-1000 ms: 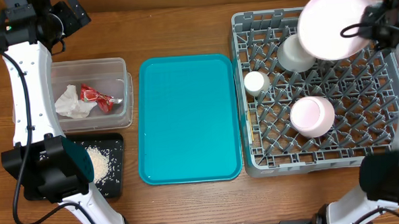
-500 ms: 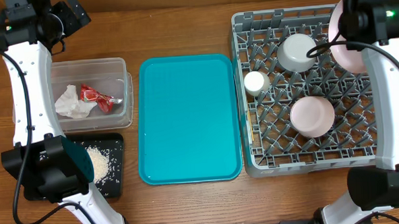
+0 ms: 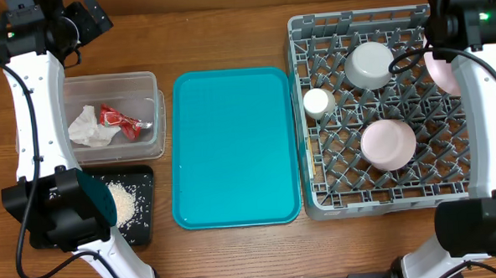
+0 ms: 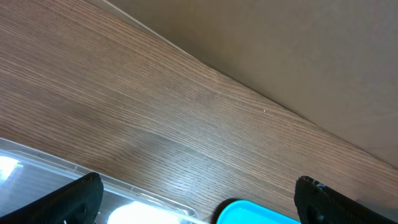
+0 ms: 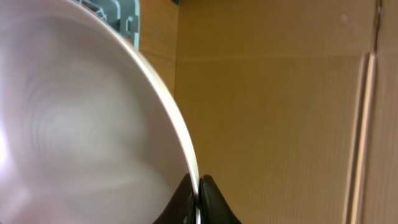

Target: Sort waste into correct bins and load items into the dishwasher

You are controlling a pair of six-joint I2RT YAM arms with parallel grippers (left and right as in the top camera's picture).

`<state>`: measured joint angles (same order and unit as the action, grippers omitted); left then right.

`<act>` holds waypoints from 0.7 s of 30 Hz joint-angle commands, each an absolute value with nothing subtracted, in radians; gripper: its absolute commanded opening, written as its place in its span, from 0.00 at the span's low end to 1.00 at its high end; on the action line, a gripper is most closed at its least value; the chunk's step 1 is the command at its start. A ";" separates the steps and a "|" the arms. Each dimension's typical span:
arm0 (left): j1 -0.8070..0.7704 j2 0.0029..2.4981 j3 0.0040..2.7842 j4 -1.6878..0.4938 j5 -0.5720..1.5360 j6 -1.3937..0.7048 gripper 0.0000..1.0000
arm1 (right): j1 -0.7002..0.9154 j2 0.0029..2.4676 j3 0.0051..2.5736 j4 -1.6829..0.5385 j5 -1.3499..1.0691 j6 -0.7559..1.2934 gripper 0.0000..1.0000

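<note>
While the large plate [image 3: 442,72] hangs at the dish rack's [image 3: 385,202] right edge, overhead shows sorting apparently done. The clear tub [image 3: 111,75] holds one napkin [image 3: 86,127] and one red wrapper [image 3: 117,118], and one rice heap [image 3: 123,203] sits on the black tray [image 3: 142,181]. The rack holds one grey bowl [image 3: 370,64], one white cup [image 3: 316,102] and one pink dish [image 3: 388,144].

Left wrist: the left tool [image 4: 196,196] gapes wide and empty near the counter's far-left corner.

Right wrist: the right tool [image 5: 198,199] pinches the plate's rim; seating it looks like the last step.

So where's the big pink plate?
Overhead, the pink plate is at the dish rack's right edge, right of the grey bowl, pinched by the right gripper.
</note>
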<state>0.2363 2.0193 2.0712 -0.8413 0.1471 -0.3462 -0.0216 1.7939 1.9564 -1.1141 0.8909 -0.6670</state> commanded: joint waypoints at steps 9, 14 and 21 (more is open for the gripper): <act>0.236 2.033 2.097 -0.842 0.155 -0.363 1.00 | -0.041 1.809 1.746 -0.851 0.851 -0.839 0.04; 0.236 2.033 2.097 -0.841 0.154 -0.363 1.00 | -0.041 1.809 1.682 -0.796 0.851 -0.845 0.04; 0.235 2.033 2.097 -0.841 0.154 -0.363 1.00 | -0.041 1.809 1.672 -0.791 0.851 -0.760 0.04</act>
<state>0.2363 2.0193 2.0712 -0.8413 0.1467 -0.3462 -0.0368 1.8095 1.6749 -0.8005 0.8509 -0.8249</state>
